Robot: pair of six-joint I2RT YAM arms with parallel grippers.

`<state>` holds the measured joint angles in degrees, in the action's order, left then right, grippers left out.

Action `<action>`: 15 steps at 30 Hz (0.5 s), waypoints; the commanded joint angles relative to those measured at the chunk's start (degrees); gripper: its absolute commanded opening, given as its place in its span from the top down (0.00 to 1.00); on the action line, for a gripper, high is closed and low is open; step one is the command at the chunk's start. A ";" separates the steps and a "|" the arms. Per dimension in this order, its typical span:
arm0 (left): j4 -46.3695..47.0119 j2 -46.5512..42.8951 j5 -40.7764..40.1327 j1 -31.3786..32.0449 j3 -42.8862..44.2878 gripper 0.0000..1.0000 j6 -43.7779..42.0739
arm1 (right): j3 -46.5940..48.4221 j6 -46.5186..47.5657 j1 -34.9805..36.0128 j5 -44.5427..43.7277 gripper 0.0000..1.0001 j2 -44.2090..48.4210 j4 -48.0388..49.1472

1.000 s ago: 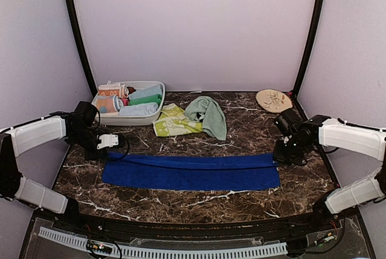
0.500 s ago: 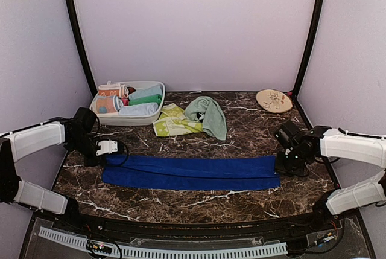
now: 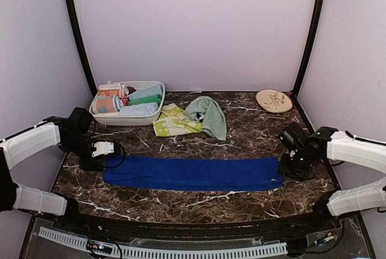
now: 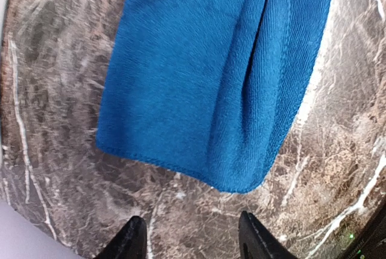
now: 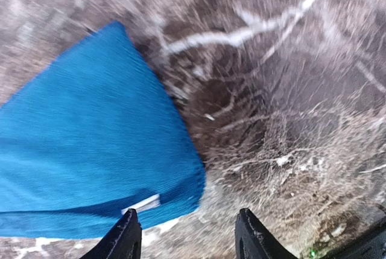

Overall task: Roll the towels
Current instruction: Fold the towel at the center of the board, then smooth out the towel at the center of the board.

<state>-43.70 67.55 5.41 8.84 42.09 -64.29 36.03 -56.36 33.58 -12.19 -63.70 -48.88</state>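
The blue towel [image 3: 193,173] lies flat in a long strip across the middle of the marble surface [image 3: 199,207], a lengthwise fold showing at its left end. Bare marble runs along its near side, and a narrower band runs behind it. The left end effector [image 4: 190,239] sits low just off the towel's left end, fingers apart, with only marble between them. The right end effector [image 5: 188,236] is beside the right end, also spread and holding nothing, with the towel's corner just ahead of its left finger. Farther back lie a crumpled green towel [image 3: 206,114] touching a yellow-green towel [image 3: 173,121], a tub [image 3: 129,120] of rolled cloths at rear left, and a plate [image 3: 274,99] at rear right, all well clear.
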 commanded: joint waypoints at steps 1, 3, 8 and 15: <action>-6.75 -2.37 4.09 -0.25 6.15 0.46 -0.07 | 7.32 2.27 0.38 -2.66 0.46 1.32 -5.20; -8.29 -1.72 6.88 0.09 8.28 0.44 0.54 | 9.99 3.26 0.34 -3.13 0.48 0.21 -5.05; -6.62 2.01 10.23 6.95 6.94 0.44 6.41 | 13.03 4.26 0.34 -0.30 0.56 -4.84 1.11; -1.15 2.82 10.01 13.81 -1.91 0.46 10.49 | 6.55 3.05 0.34 6.67 0.62 -10.96 13.76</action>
<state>-46.54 70.70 14.79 21.19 44.64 -56.84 46.04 -52.93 33.61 -9.63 -72.18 -42.54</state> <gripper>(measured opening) 0.554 0.391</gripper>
